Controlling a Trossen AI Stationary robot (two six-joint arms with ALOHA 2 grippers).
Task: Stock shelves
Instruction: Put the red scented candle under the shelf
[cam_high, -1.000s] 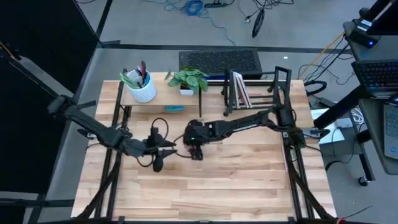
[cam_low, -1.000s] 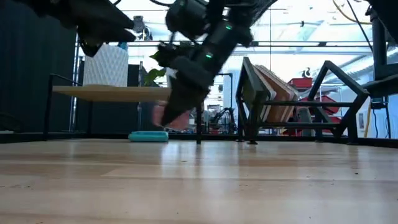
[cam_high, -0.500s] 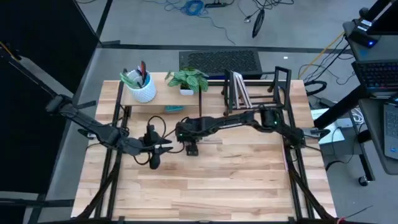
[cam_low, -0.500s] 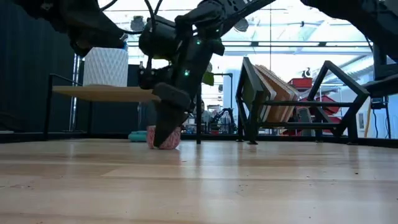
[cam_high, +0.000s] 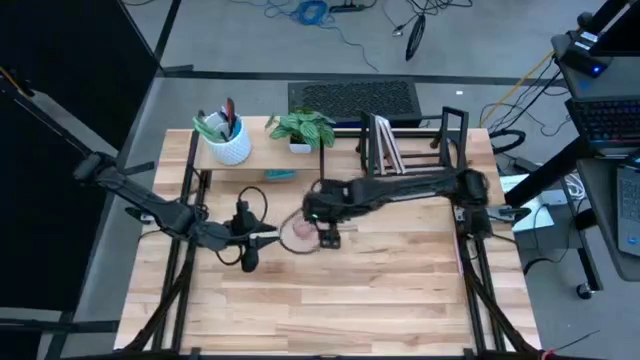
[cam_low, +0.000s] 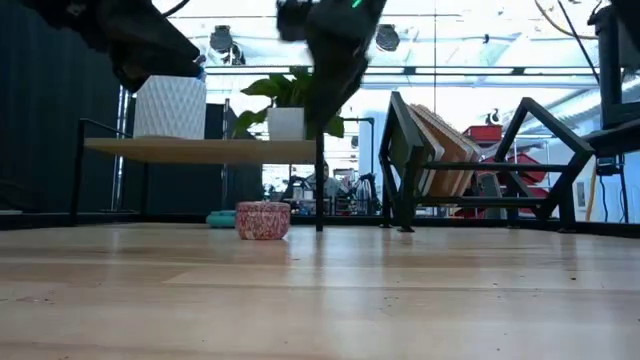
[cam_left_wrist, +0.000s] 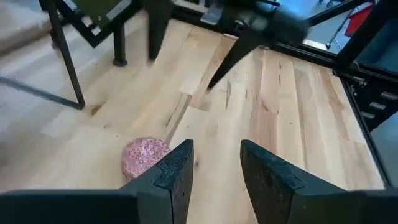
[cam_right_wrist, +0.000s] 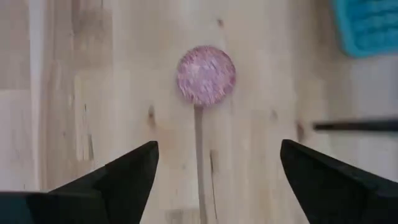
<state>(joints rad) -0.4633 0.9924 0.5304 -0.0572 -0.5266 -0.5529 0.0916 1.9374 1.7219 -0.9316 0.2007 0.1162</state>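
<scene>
The small pink tin (cam_low: 263, 220) is sitting on the wooden table (cam_high: 380, 300), just in front of the pale wood shelf (cam_low: 200, 150). The black wire rack (cam_low: 500, 160) is standing beside that shelf, holding leaning books (cam_low: 445, 150).

From above, the pink tin (cam_high: 300, 232) is lying between the two claws. The low view is showing something the top view is not: the tin is standing flat on the table, with nothing touching it.

The right claw (cam_right_wrist: 214, 174) is hanging above the tin with its fingers spread wide and holding nothing. The left claw (cam_left_wrist: 214, 180) is waiting near the tin, fingers apart and holding nothing too. A teal thing (cam_right_wrist: 367, 25) is lying near the tin, under the shelf. A white pot (cam_low: 170, 107) and a plant (cam_low: 290, 100) are sitting on the shelf.

Half a second ago the right claw was down on the tin. Now it has let go and is lifting up and away.
</scene>
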